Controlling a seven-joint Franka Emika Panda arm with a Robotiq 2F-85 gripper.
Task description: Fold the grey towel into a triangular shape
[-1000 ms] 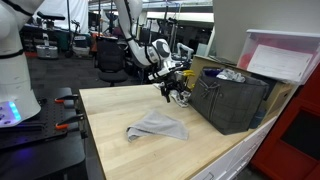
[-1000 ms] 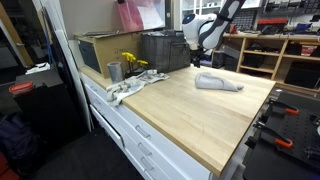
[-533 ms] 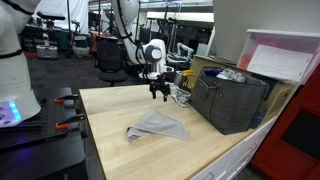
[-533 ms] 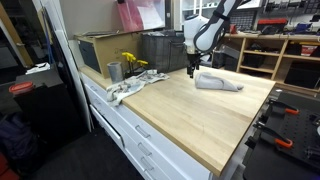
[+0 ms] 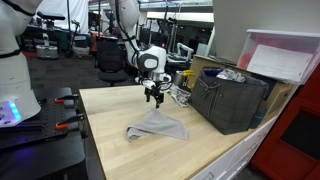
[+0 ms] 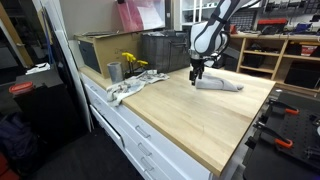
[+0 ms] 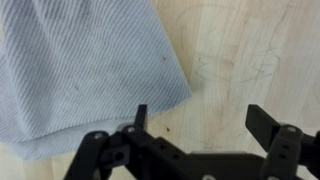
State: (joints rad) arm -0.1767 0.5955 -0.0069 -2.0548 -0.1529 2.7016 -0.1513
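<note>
Jaws spread wide and holding nothing, my gripper (image 5: 153, 97) hangs over the pale wooden table (image 5: 105, 135) at centre frame in an exterior view. The grey towel (image 5: 158, 127) lies just below it in the frame, a roughly triangular heap on the tabletop, clear of my fingers. In the wrist view the towel (image 7: 90, 70) fills the upper left, a second layer peeking out along its lower edge. Its rounded corner stops near the finger (image 7: 140, 116) at lower centre, with bare wood between my fingertips. A dark grey bin (image 5: 232, 100) stands at the right.
</note>
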